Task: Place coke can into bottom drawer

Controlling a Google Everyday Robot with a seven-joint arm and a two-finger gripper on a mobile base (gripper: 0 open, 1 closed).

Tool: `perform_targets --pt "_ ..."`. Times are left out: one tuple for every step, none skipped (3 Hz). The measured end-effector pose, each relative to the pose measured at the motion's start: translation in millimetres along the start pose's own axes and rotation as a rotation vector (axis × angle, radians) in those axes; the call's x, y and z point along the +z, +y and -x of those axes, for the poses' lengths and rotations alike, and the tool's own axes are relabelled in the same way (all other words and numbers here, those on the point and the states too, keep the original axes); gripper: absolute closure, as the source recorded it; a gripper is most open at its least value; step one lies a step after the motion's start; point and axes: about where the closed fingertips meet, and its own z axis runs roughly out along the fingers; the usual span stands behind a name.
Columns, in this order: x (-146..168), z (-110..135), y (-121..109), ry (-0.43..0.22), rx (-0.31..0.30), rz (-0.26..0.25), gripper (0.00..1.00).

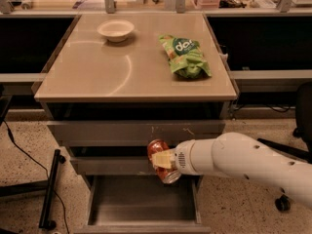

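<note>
The coke can, red-orange with silver ends, is held tilted in my gripper, which is shut on it. A pale fingertip crosses the can's side. The white arm reaches in from the right. The can hangs in front of the middle drawer front, just above the back of the bottom drawer. That drawer is pulled open and its grey floor is bare.
A green snack bag and a white bowl lie on the cabinet top. The two upper drawers are shut. A black stand is at the left and a chair wheel at the right.
</note>
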Motion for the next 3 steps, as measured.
perform_targets --pt "32.3 -18.8 -17.5 0.027 0.065 0.003 1.0" --pt "69.1 -33.3 -31.0 0.059 0.116 0.026 1.0" --pt "100.3 -49.0 -44.1 0.105 0.163 0.044 1.0"
